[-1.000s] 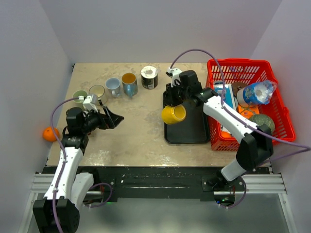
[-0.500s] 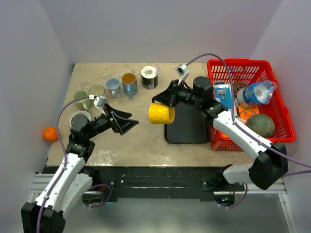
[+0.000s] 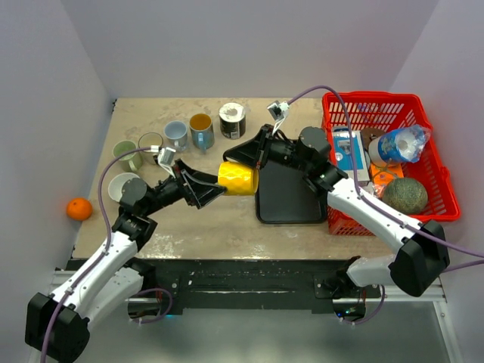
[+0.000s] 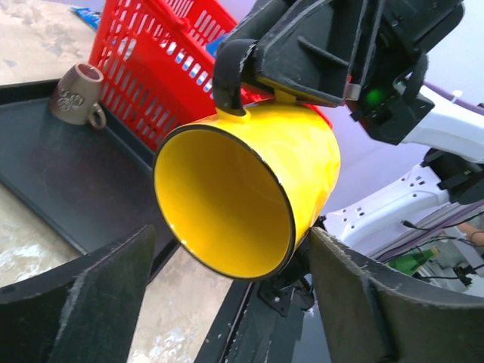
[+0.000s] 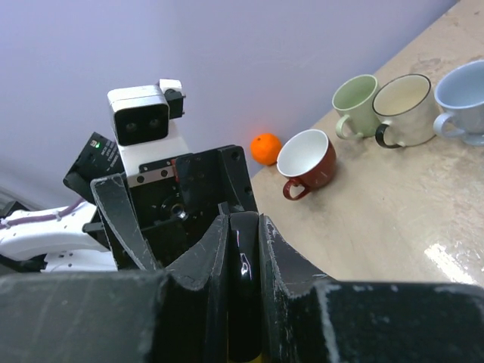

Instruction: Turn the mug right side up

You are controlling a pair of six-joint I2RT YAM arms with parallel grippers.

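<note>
Table (image 3: 227,219): my room to move is over the middle. Red basket (image 3: 370,96) fills the right edge, black tray (image 3: 291,200) just beside it. Yellow mug (image 3: 238,178) in the air, on its side, left of the tray. My right gripper (image 3: 248,155) is clamped on its top. My left gripper (image 3: 209,184) is spread wide, with the mug's mouth between the fingers, apart from both.

open tabletop (image 3: 219,221) under the held mug (image 3: 238,178), cup row (image 3: 176,134) far left, tray (image 3: 291,200), basket (image 3: 374,96) at right
</note>
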